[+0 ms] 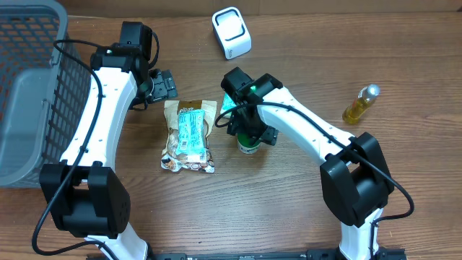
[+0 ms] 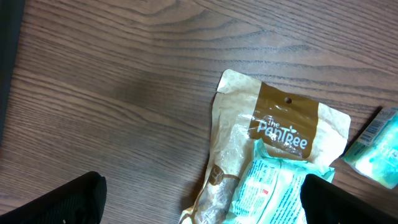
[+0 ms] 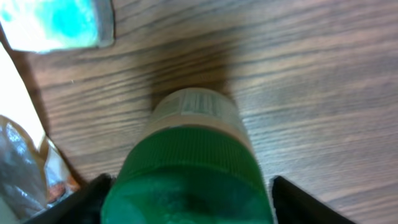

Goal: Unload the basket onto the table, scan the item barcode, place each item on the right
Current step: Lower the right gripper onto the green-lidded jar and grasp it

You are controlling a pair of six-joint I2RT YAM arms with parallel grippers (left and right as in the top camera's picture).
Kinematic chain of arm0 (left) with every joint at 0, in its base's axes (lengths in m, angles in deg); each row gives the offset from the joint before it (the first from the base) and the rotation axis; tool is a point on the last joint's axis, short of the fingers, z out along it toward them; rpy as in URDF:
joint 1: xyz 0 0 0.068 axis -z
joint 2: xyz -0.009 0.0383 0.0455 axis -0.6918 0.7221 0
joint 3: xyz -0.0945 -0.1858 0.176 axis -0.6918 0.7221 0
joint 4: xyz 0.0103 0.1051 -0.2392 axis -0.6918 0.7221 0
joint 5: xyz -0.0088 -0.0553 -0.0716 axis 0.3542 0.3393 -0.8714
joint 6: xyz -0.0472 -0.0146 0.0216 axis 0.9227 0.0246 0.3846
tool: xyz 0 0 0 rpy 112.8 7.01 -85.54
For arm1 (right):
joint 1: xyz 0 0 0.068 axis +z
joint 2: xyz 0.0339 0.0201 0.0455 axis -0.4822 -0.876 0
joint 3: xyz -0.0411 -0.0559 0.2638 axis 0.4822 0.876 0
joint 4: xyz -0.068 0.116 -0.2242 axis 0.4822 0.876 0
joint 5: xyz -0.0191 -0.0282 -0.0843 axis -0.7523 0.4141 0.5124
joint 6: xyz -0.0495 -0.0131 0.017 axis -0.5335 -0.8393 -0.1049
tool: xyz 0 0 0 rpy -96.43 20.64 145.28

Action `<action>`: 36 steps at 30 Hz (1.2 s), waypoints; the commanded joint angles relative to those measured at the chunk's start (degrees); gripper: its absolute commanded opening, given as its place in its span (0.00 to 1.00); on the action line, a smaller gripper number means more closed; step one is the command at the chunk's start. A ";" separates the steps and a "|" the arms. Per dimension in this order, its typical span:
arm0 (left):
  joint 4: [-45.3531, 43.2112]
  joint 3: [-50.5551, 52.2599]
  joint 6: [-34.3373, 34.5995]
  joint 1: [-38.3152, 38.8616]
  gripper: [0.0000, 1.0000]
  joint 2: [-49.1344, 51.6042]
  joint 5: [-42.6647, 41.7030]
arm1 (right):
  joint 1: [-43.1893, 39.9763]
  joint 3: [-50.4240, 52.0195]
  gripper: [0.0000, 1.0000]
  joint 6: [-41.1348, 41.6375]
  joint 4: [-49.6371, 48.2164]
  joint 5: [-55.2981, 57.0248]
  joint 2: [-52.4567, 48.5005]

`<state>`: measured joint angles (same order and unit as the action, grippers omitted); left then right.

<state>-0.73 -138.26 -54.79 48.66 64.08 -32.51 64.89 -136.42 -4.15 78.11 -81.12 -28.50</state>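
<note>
Since the right gripper hangs directly over the green-capped bottle, the step in hand looks like securing that bottle so its code can be shown to the white scanner. The bottle stands upright near the middle of the bench, with the scanner at twelve o'clock from it, well apart. In the right wrist view the jaws sit on either side of the cap, one at nine and one at three o'clock; whether they press on it or merely straddle it I cannot tell.

To do this well, the grip should land squarely on the cap or just below it, leaving the printed label uncovered, since the barcode is probably there. Lift straight up first: a teal packet lies just beside at eleven o'clock and a snack bag near at nine, both easy to drag. Then carry toward twelve o'clock and turn the label to the scanner's face. The left gripper, jaws spread wide and holding nothing, hovers at the bag's eleven o'clock corner.
</note>
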 commanded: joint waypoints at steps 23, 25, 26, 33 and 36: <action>-0.22 -0.81 -0.85 0.39 1.00 -0.76 0.52 | 0.20 -1.38 1.00 -18.88 -0.09 -0.28 0.15; -0.22 -0.81 -0.85 0.39 1.00 -0.79 0.52 | 0.20 -1.38 1.00 -13.07 0.04 -0.31 0.15; -0.22 -0.81 -0.85 0.39 1.00 -0.79 0.52 | 0.20 -1.29 1.00 -9.68 0.13 -0.31 0.15; -0.22 -0.81 -0.85 0.39 0.99 -0.76 0.52 | 0.24 0.13 1.00 -4.07 -0.66 -0.26 -0.31; -0.22 -0.81 -0.85 0.39 1.00 -0.76 0.52 | 0.24 0.13 1.00 -3.85 -0.72 -0.26 -0.70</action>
<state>-0.71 -138.26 -54.79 48.66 64.08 -32.49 64.93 -136.70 -10.51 77.68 -81.51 -28.50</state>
